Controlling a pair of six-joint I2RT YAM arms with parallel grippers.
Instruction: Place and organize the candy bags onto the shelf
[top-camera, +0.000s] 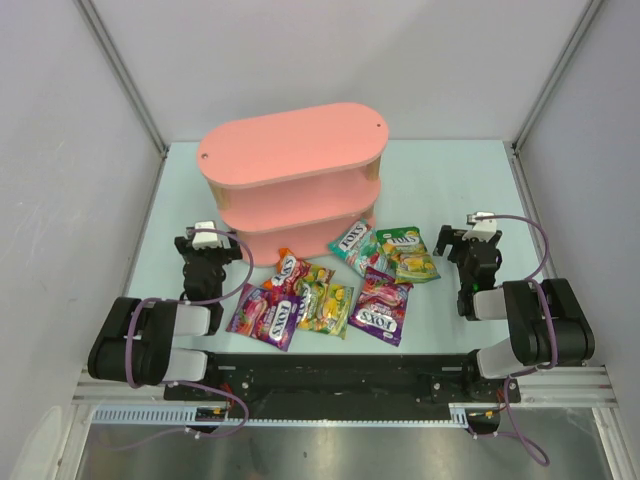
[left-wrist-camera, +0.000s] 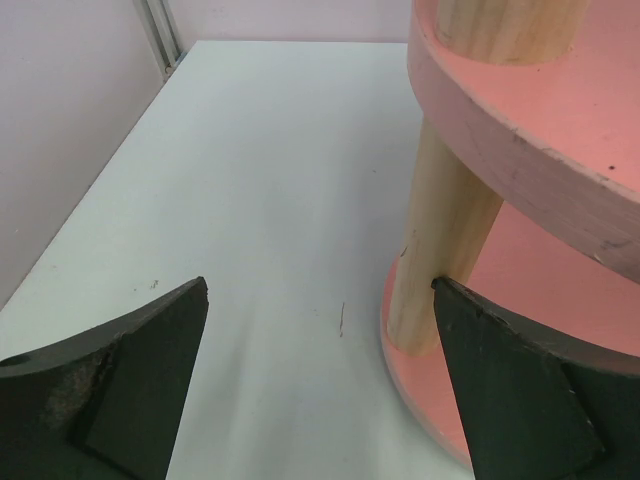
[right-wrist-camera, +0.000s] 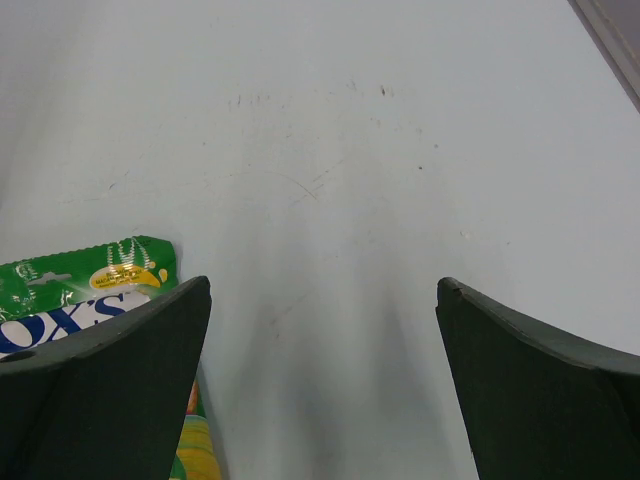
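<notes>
Six FOX'S candy bags lie on the table in front of the pink shelf (top-camera: 290, 150): a purple bag (top-camera: 265, 313), a yellow-green bag (top-camera: 327, 305), a second purple bag (top-camera: 381, 305), a red-orange bag (top-camera: 289, 268), a teal bag (top-camera: 352, 243) and a green-yellow bag (top-camera: 410, 255). My left gripper (top-camera: 208, 245) stands open and empty left of the bags. In its wrist view the left gripper (left-wrist-camera: 320, 300) faces bare table, with the shelf's post (left-wrist-camera: 440, 250) by its right finger. My right gripper (top-camera: 468, 240) is open and empty right of the bags. In the right wrist view, the gripper (right-wrist-camera: 322, 290) has the green-yellow bag (right-wrist-camera: 90, 280) behind its left finger.
The shelf's three boards carry nothing. The pale table (top-camera: 440, 170) is fenced by white walls with metal corner rails (top-camera: 120, 70) at back left and back right. A black rail (top-camera: 330, 375) runs along the near edge between the arm bases.
</notes>
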